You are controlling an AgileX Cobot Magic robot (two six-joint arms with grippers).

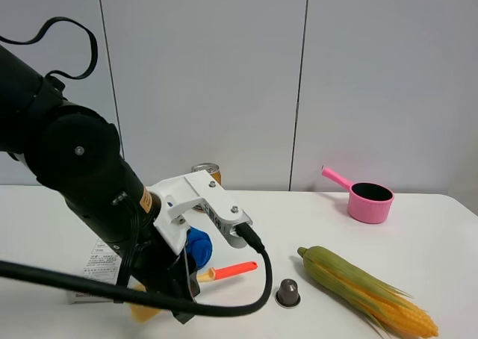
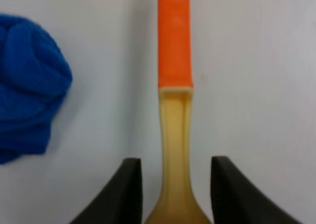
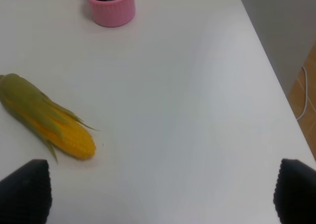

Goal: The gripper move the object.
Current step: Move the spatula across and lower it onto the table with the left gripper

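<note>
Straddling the pale yellow neck of the spatula (image 2: 175,61), the left gripper (image 2: 176,197) sits low over the table (image 1: 418,234) at the near edge. Its two black fingers (image 2: 126,197) are closed, one on each side of the neck. So the spatula is already pinched. The spatula is held just above the table, its orange-red handle pointing away from the claw and toward the middle of the table. In the high view its blade is mostly hidden under the arm.

As I judge it, the approach is done. Closing on the neck and lifting are done too; setting the spatula down is left to do.

The right gripper (image 3: 160,194) hangs over bare table, jaws wide apart and holding nothing.

Just beside the handle, but apart from it, sits a blue cloth-like lump (image 2: 27,86), close enough to be brushed if the spatula swings that way. A small printed box (image 1: 93,272) lies under the arm. A little beyond the handle's tip stands a small dark capsule (image 1: 288,293), and past it an ear of corn (image 1: 366,290) lies slantwise. Either could block a sideways carry. Farther back, a can (image 1: 205,171) stands behind the arm. The pink saucepan (image 1: 370,201) rests by the far edge, well clear.
</note>
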